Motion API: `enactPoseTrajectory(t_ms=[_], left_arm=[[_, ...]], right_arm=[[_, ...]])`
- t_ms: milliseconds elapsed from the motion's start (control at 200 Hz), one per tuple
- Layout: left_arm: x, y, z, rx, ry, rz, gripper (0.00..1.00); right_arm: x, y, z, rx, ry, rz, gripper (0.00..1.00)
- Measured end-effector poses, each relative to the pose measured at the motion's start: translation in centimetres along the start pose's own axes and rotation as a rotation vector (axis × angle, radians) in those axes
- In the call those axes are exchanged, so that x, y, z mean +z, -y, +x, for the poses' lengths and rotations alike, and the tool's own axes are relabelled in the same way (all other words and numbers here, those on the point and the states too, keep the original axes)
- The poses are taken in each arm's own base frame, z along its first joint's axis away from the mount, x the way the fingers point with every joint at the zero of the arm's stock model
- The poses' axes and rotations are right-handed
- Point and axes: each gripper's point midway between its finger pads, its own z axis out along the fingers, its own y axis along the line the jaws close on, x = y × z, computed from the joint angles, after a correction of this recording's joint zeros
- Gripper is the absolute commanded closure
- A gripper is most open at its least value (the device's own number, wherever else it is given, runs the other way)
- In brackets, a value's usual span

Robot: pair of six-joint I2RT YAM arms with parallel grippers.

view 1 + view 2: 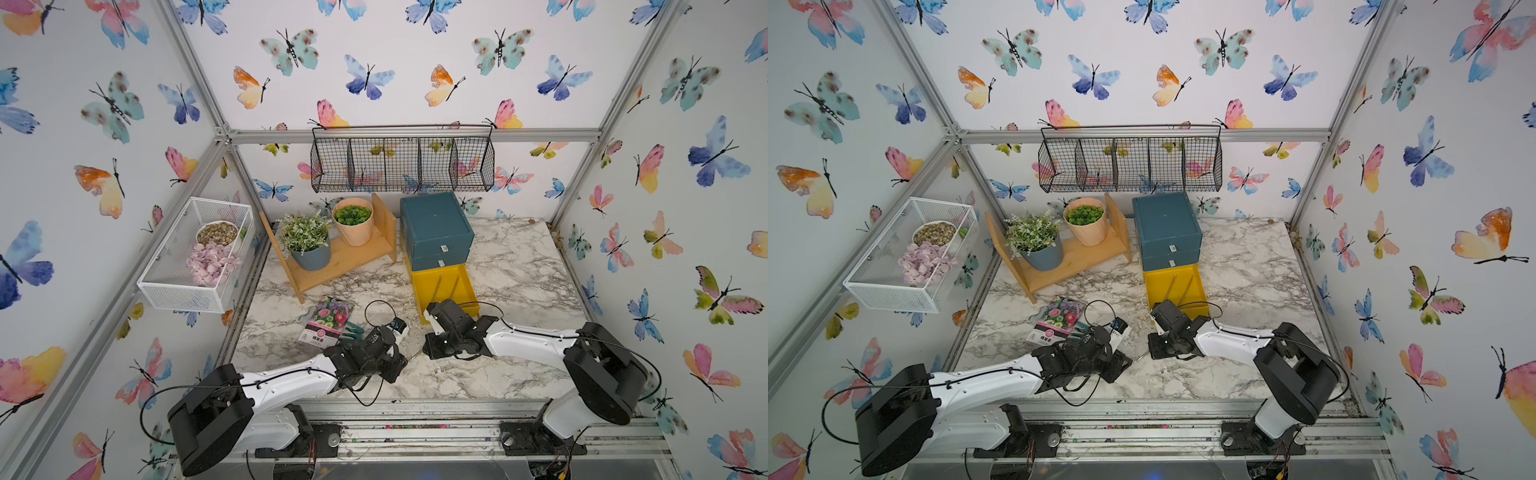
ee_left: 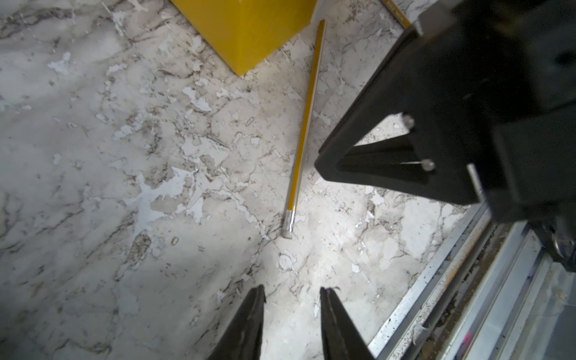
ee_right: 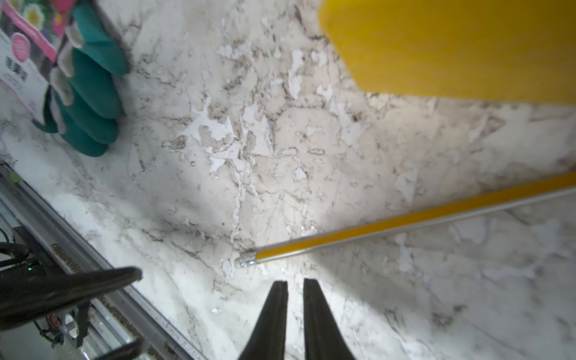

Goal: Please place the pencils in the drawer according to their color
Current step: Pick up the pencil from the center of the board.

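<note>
My left hand (image 2: 293,291) hovers low over the desk (image 2: 93,156), fingers apart and nothing between them. My right hand (image 3: 295,282) has its fingers drawn close, with only a slim gap showing, and it too is empty.

Both wrist views show a gold pencil (image 2: 307,124) lying flat on the marble just beside a corner of the yellow drawer (image 2: 249,31). Its silver-capped end points toward my fingertips, and neither hand touches it. In both top views my hands and wrists cover nearly all of that pencil, so only a sliver shows between them.

What the top views add is the chest (image 1: 432,224) at the back of the desk. Its two teal drawers are shut, and the yellow one at the bottom stands open with two pencils (image 1: 437,287) lying inside.

The right wrist view shows the teal glove (image 3: 93,93) and seed packet (image 3: 21,53) up close, which the left wrist view misses.
</note>
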Motion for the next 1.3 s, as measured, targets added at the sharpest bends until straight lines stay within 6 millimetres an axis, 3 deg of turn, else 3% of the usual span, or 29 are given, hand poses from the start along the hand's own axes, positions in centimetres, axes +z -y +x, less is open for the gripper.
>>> enactPoseTrajectory(t_ms=[200, 400, 551, 776, 1301], left_arm=[[1.3, 0.8, 0.3, 0.116, -0.006, 0.01, 0.67], [3.0, 0.7, 0.8, 0.209, -0.05, -0.022, 0.68], [3.8, 0.5, 0.5, 0.251, -0.058, -0.044, 0.71], [5.0, 0.5, 0.9, 0.285, -0.085, -0.048, 0.74], [6.1, -0.1, 0.3, 0.282, -0.126, -0.118, 0.8]], right_arm=[[-3.5, 1.4, -1.4, 0.031, 0.125, 0.096, 0.68], [-6.6, 3.5, -2.5, 0.077, 0.241, 0.214, 0.44], [-9.1, 4.5, -3.3, 0.101, 0.334, 0.269, 0.32], [-11.5, 5.6, -3.8, 0.128, 0.429, 0.312, 0.29], [-11.8, 6.3, -3.9, 0.134, 0.45, 0.351, 0.26]])
